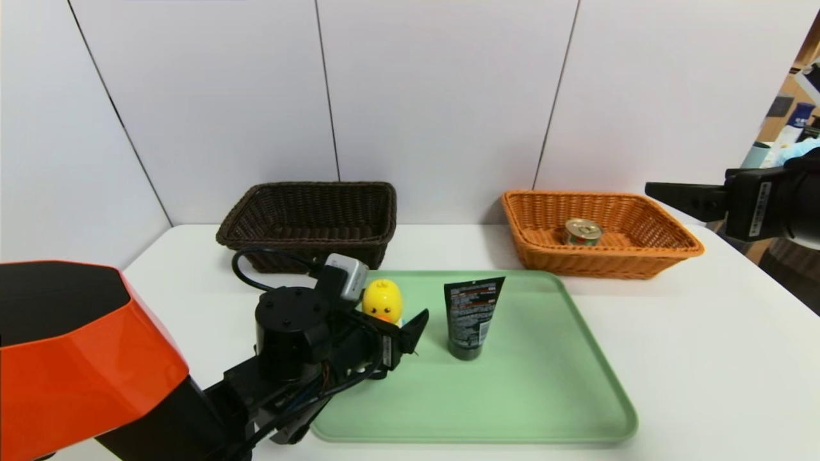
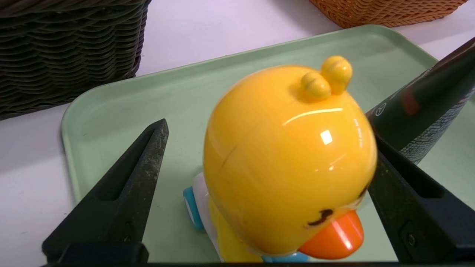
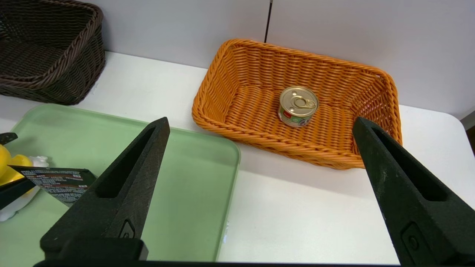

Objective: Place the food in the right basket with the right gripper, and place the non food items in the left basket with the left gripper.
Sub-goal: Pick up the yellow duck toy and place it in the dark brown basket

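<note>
While the left end effector (image 2: pixel 265 155) spreads around the duck (image 2: pixel 285 159), the tube (image 1: pixel 472 317) stands just beside.

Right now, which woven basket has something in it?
The orange wicker basket on the right: a small tin can sits inside. The dark brown basket looks empty.

Both arms are held at different heights, jaws spread wide.
The orange-and-black-shelled left gripper (image 1: pixel 400 333) is aimed toward 1 o'clock; the black right gripper (image 1: pixel 666 192) is raised at 3 o'clock.
</note>
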You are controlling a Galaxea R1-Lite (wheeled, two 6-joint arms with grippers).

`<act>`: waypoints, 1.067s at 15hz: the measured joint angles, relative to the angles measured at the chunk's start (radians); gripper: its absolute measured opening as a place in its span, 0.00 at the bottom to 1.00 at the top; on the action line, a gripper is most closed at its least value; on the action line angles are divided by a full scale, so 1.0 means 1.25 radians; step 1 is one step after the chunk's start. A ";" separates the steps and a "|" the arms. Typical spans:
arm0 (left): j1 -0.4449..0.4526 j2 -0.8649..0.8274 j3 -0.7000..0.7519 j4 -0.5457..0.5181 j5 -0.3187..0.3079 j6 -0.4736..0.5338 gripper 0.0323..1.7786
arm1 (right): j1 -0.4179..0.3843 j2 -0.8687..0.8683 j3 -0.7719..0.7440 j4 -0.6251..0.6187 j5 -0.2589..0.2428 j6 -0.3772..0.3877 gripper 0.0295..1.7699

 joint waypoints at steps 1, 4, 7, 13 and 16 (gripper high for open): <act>-0.001 0.001 0.002 -0.001 0.000 0.000 0.95 | 0.000 -0.001 0.001 0.000 -0.001 0.000 0.96; -0.001 0.002 0.017 -0.002 0.000 0.000 0.95 | 0.000 -0.005 0.001 0.000 0.000 0.000 0.96; -0.001 0.005 0.023 -0.019 0.000 0.000 0.95 | 0.000 -0.005 0.006 -0.001 0.000 0.000 0.96; 0.000 0.011 0.018 -0.022 0.003 -0.013 0.95 | 0.000 -0.013 0.027 -0.001 0.000 -0.001 0.96; 0.000 0.016 0.011 -0.030 0.017 -0.016 0.95 | 0.000 -0.016 0.034 -0.002 0.001 -0.001 0.96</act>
